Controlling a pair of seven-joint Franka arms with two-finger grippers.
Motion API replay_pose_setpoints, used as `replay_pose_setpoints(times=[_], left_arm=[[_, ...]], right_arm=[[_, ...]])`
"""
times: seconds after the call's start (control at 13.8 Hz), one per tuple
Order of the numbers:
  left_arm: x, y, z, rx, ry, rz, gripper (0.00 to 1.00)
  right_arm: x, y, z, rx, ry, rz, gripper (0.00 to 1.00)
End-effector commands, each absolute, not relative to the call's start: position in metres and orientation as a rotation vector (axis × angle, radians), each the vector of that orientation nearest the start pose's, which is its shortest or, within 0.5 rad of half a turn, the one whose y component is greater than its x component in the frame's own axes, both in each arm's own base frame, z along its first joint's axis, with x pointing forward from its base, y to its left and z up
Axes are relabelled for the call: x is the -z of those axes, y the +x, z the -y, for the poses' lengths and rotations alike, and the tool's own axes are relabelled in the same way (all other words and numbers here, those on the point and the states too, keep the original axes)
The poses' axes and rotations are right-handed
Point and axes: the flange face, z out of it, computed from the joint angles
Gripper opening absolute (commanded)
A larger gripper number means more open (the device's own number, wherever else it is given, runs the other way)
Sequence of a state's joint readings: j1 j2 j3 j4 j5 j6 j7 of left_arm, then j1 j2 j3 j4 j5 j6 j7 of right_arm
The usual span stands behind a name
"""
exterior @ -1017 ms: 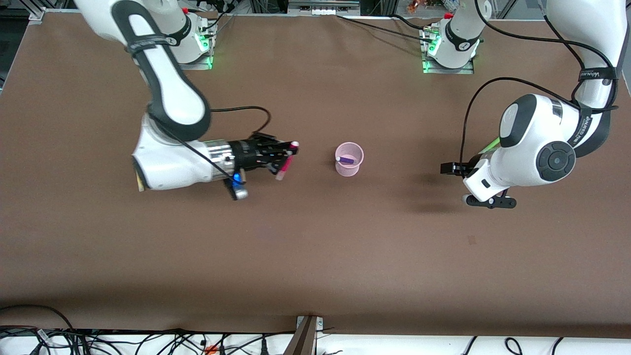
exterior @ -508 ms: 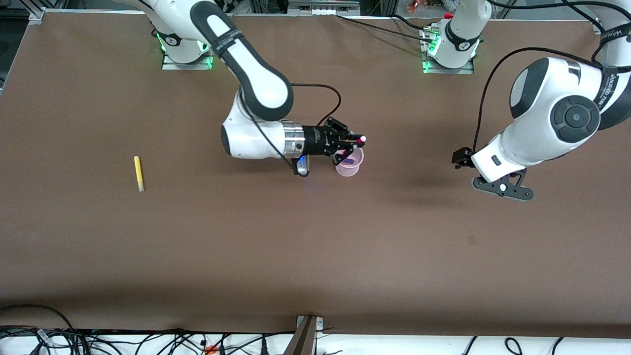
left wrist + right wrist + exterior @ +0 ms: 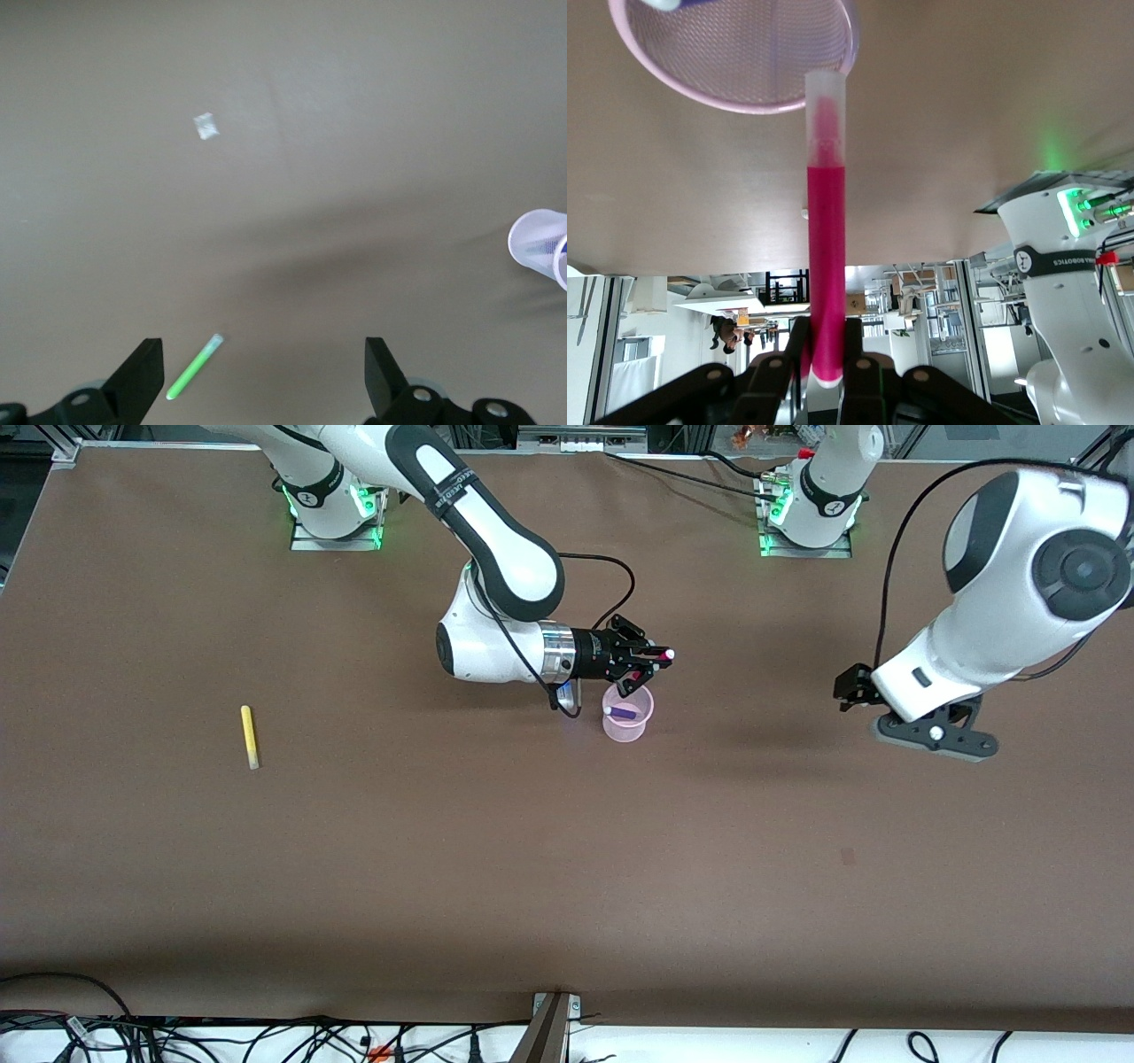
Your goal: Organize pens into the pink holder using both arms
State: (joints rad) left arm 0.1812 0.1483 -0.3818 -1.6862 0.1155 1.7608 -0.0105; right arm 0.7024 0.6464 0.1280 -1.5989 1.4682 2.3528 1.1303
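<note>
The pink holder (image 3: 627, 726) stands mid-table with the dark purple pen (image 3: 625, 713) inside it. My right gripper (image 3: 649, 664) is shut on the magenta pen (image 3: 664, 655) and holds it tilted over the holder's rim. In the right wrist view the magenta pen (image 3: 826, 230) points at the holder's rim (image 3: 744, 108) from between the jaws of the right gripper (image 3: 824, 354). My left gripper (image 3: 930, 737) hangs open and empty over the table toward the left arm's end. The left gripper (image 3: 263, 381) is above the green pen (image 3: 193, 367), which is hidden in the front view. The yellow pen (image 3: 250, 736) lies toward the right arm's end.
The brown table (image 3: 532, 868) reaches to the front edge. The left wrist view shows the holder (image 3: 540, 246) off to one side and a small pale scrap (image 3: 205, 126) on the table. Cables lie along the table's front edge (image 3: 266, 1036).
My right arm has carried the magenta pen from the right arm's end to over the holder, uncovering the yellow pen. My left arm has lifted and swung toward its own end.
</note>
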Motion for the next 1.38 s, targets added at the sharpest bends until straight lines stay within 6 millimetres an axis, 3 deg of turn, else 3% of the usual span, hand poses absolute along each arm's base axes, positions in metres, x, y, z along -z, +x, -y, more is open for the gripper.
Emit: replay_pose_setpoints(times=[0.0,0.15,0.36,0.51,0.58,0.65,0.73,0.8,0.87,0.94,1.02,1.16,1.31], left_arm=[[-0.552,0.574,0.073,0.018,-3.018,-0.3,1.0],[-0.571,0.569,0.057,0.068,-3.059,-0.243,1.0],[-0.605,0.562,0.05,0.238,-3.071,-0.235,1.0],[-0.611,0.551,0.047,0.218,-3.08,-0.226,1.0],[-0.604,0.545,0.046,0.133,-3.085,-0.228,1.0],[-0.597,0.533,0.04,0.059,-3.091,-0.199,1.0],[-0.597,0.528,0.034,0.044,-3.092,-0.194,1.0],[-0.59,0.525,0.025,0.022,-3.095,-0.183,1.0],[-0.59,0.525,0.031,0.02,-3.092,-0.195,1.0],[-0.59,0.527,0.037,0.02,-3.09,-0.204,1.0],[-0.594,0.528,0.03,0.031,-3.093,-0.182,1.0],[-0.601,0.531,0.012,0.06,-3.14,-0.127,1.0],[-0.603,0.53,0.011,0.065,-3.152,-0.118,1.0]], right_arm=[[-0.265,0.484,-0.53,-1.075,-1.687,-1.452,0.0],[-0.259,0.489,-0.529,-1.038,-1.69,-1.465,0.0],[-0.249,0.49,-0.541,-0.997,-1.705,-1.449,0.0],[-0.239,0.489,-0.542,-0.978,-1.72,-1.442,0.0],[-0.238,0.488,-0.542,-0.968,-1.735,-1.421,0.0],[-0.238,0.488,-0.542,-0.955,-1.748,-1.396,0.14],[-0.236,0.491,-0.539,-0.936,-1.761,-1.375,0.52],[-0.236,0.492,-0.537,-0.926,-1.767,-1.362,0.84],[-0.24,0.496,-0.535,-0.919,-1.762,-1.362,0.97],[-0.244,0.502,-0.531,-0.911,-1.752,-1.366,0.99],[-0.249,0.509,-0.525,-0.897,-1.745,-1.364,0.99],[-0.28,0.523,-0.512,-0.793,-1.829,-1.269,1.0],[-0.292,0.547,-0.485,-0.719,-1.838,-1.274,1.0]])
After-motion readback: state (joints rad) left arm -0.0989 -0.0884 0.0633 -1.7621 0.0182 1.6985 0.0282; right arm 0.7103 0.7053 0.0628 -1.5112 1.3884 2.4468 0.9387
